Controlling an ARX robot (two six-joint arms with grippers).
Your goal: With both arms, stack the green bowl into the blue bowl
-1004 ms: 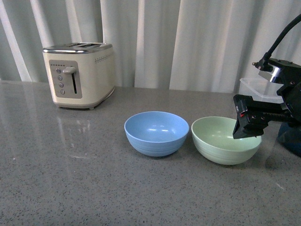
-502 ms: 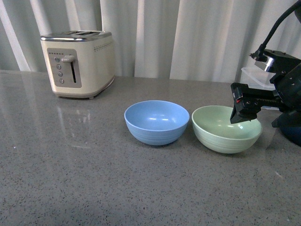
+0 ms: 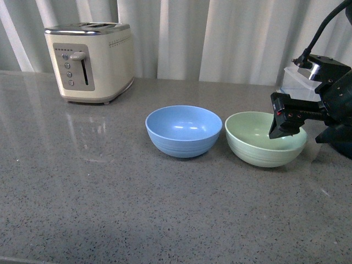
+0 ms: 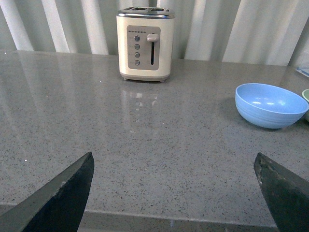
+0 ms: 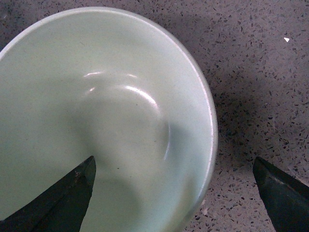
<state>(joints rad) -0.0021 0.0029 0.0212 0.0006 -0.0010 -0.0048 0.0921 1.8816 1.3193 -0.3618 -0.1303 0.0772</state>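
Right jaws are lower than a second ago, now at the far-right rim of the green bowl (image 3: 258, 144). The front view has tipped down too, so toaster (image 3: 91, 55) and bowls ride higher in frame. The bowls themselves haven't shifted: green is on the worktop (image 3: 110, 192) just beside the blue bowl (image 3: 183, 131), upright.

Right wrist view: jaws spread, one finger over the bowl's inside, the other outside it, rim between them — nothing pinched. Left jaws are spread too, over bare worktop, well apart from blue.

My read: approach done, closing on the rim comes next — the lift hasn't begun.
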